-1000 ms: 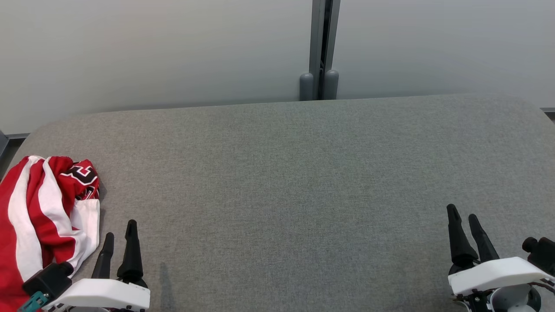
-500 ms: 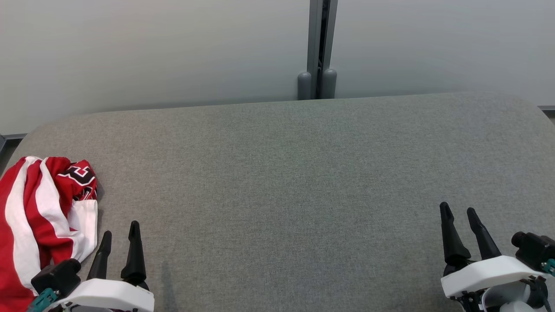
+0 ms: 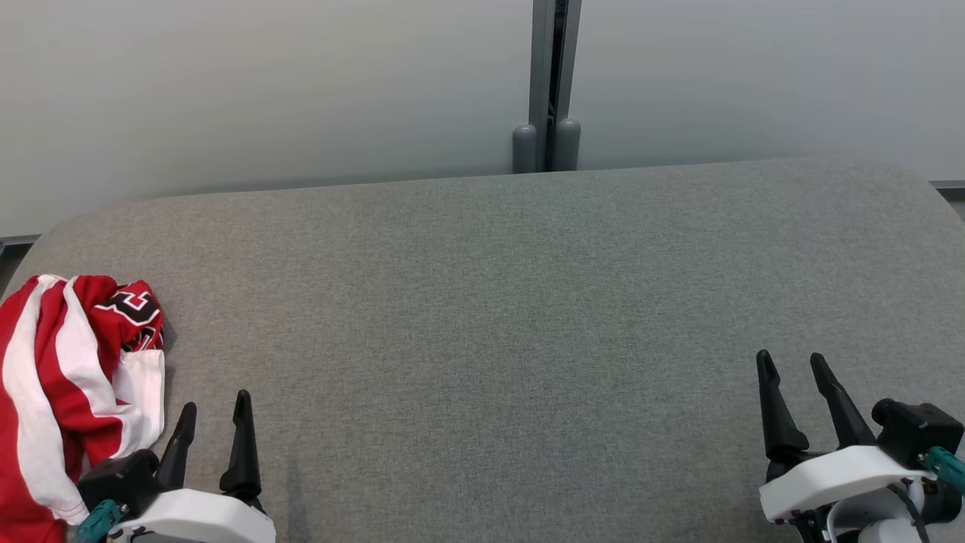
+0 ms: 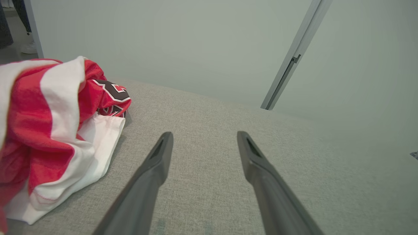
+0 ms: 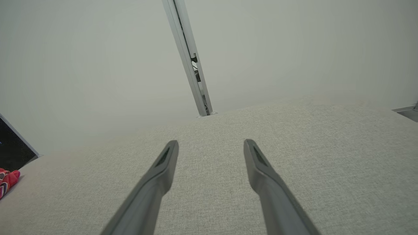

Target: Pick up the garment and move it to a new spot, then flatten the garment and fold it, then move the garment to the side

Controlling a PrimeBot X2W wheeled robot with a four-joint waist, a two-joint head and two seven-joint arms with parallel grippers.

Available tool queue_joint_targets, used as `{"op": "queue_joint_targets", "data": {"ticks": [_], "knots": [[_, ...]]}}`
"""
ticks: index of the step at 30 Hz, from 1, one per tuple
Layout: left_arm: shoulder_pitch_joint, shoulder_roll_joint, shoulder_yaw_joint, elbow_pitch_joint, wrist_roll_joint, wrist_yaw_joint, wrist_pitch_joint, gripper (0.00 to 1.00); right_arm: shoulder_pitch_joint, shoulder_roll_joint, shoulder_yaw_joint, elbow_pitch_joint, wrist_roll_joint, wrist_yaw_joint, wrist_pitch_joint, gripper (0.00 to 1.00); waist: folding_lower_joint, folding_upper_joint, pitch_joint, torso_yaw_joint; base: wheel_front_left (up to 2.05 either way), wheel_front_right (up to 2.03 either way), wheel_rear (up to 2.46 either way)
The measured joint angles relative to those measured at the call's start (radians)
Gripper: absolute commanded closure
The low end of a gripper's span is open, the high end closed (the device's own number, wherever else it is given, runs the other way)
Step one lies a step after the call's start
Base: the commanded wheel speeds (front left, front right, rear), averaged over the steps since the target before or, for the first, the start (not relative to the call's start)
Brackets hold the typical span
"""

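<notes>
Left gripper (image 3: 215,403) and right gripper (image 3: 793,364) (both empty) — fingers spread apart.

Left claw (image 3: 215,401), right claw (image 3: 791,356): 2 long tapered black fingers (image 3: 242,445) each, white shell housing (image 3: 829,479), black camera block (image 3: 916,434), teal connector (image 3: 942,461) beside it.

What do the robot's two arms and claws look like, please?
The left claw and right claw each have two long, tapering black fingers with pointed tips, set in a smooth white housing. A black boxy module with a teal fitting sits on each outer side. A thin dark cable loops below the right housing. A narrow slot marks each finger's inner face near the tip.
</notes>
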Motion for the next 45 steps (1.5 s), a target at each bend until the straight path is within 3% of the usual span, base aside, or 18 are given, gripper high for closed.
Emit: {"op": "queue_joint_targets", "data": {"ticks": [32,45], "knots": [[0.006,0.003,0.012,0.004,0.270,0.023,-0.061,0.00,-0.010,0.003,0.002,0.022,-0.295,0.002,-0.062,0.00,0.0000,0.0000,0.005,-0.004,0.00,0.00,0.00],[0.007,0.004,0.024,0.017,0.321,0.037,-0.074,0.00,-0.013,0.004,0.030,0.014,-0.346,0.002,-0.074,0.00,0.0000,0.0000,0.019,0.048,0.00,0.00,0.00]]}}
